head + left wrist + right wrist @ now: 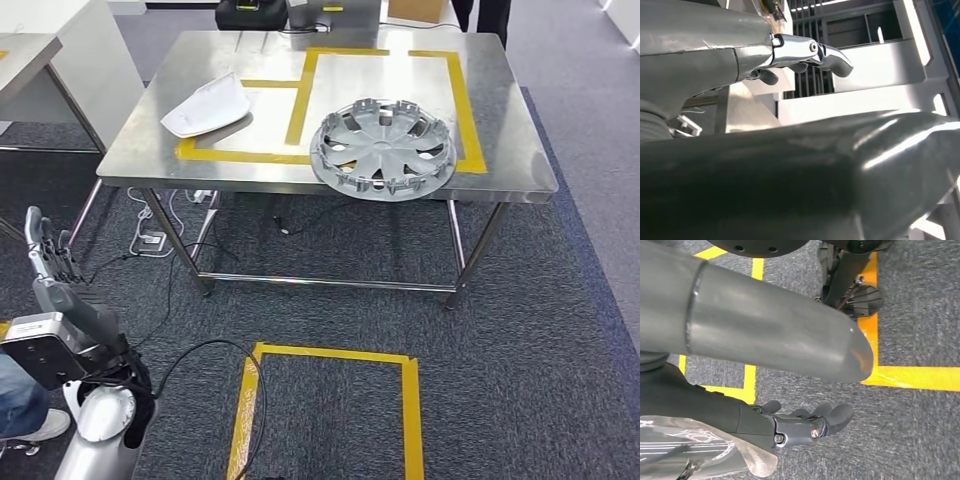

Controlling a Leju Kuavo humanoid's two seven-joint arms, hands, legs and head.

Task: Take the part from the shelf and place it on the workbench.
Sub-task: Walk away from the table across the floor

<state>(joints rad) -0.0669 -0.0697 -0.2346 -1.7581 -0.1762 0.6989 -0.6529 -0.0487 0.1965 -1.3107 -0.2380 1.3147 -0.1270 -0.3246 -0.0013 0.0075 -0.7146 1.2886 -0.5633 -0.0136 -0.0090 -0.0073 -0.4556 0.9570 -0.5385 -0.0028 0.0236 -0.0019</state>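
A silver wheel cover (pixel 383 148) lies flat on the steel workbench (pixel 513 130), at its front edge inside the yellow tape marks. A white curved part (pixel 207 105) rests on the bench's left side. My left hand (pixel 49 255) is raised at the lower left, well short of the bench, fingers up and apart, holding nothing. In the left wrist view its fingers (pixel 810 50) stretch out straight above the thumb. My right hand (pixel 772 335) hangs over the grey carpet with its fingers (pixel 813 422) extended and nothing between them.
A yellow tape square (pixel 332 355) marks the carpet in front of the bench. Cables (pixel 162 240) trail on the floor under the bench's left end. Another table (pixel 30 50) stands at far left. A person's leg and shoe (pixel 26 410) are beside my left arm.
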